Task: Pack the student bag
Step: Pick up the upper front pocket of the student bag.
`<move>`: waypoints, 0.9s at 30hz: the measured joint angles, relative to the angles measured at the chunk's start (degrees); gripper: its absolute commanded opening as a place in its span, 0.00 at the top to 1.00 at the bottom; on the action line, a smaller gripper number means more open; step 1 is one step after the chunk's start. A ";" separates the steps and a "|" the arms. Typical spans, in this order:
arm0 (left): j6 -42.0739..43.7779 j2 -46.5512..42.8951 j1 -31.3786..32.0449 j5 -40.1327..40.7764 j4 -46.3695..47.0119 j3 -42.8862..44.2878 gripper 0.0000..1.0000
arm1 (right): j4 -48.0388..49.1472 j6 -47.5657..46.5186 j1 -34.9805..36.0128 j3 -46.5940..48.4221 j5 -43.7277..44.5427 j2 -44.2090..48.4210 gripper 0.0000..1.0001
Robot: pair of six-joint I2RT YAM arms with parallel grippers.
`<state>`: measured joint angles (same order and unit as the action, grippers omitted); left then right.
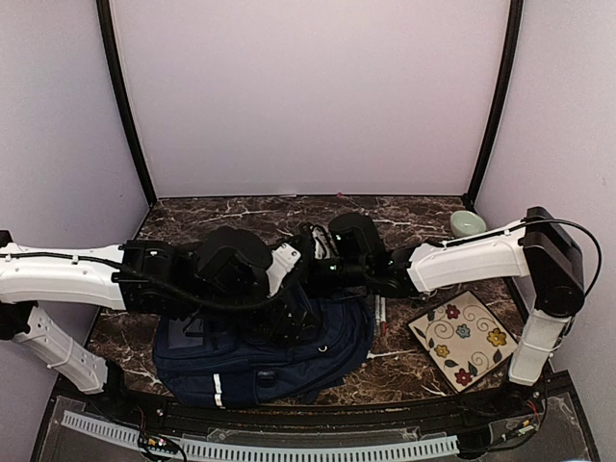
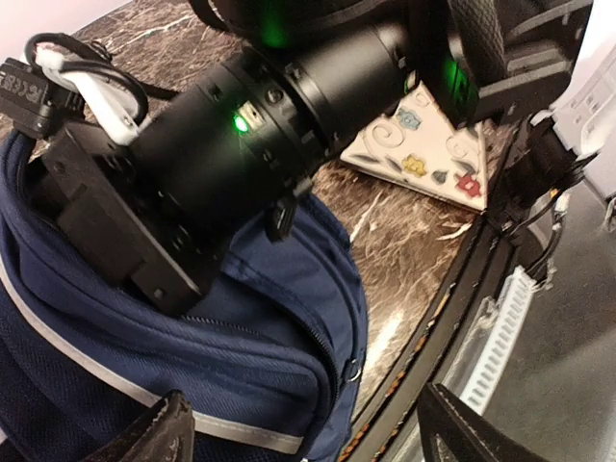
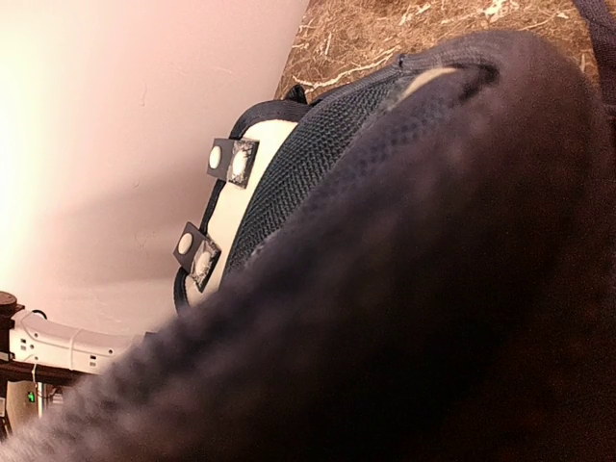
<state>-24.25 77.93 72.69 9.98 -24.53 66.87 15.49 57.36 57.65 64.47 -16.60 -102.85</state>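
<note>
The student bag point(image 1: 260, 361), navy with a thin white stripe, lies at the table's near edge under both arms. My left gripper point(image 2: 308, 428) hangs just above its front pocket point(image 2: 241, 337), open wide with nothing between the fingers point(image 2: 159, 433). From the right, the right arm point(image 1: 462, 255) reaches in so that its wrist sits over the bag's top. In the right wrist view, dark bag fabric point(image 3: 433, 289) fills the frame and hides the fingers. The pale grey patch with buckles point(image 3: 231, 192) shows beside it.
A square floral tile point(image 1: 464, 339) lies right of the bag, and a thin pen-like object point(image 1: 382, 313) between them. A pale green bowl point(image 1: 468, 223) stands at the back right. The right arm's black body point(image 2: 250, 125) crosses close above the left gripper.
</note>
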 measured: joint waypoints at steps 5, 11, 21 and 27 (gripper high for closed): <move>0.04 6.34 3.30 8.85 -4.87 4.52 0.16 | -0.02 0.13 0.00 0.00 0.17 0.00 1.00; -0.79 15.69 5.42 20.02 -12.63 12.63 0.15 | -0.11 0.26 -0.04 0.00 0.83 0.00 1.00; -4.66 17.77 6.54 26.58 -16.72 16.09 0.94 | 0.28 0.42 -0.28 -0.35 2.32 0.22 1.00; -5.44 10.99 6.62 25.38 -15.65 12.87 1.00 | 0.50 0.11 -0.48 -0.72 2.27 0.61 1.00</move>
<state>-29.69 88.92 79.31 35.35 -40.18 79.75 15.99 57.47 57.17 63.75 -14.33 -102.24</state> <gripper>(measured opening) 0.058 0.234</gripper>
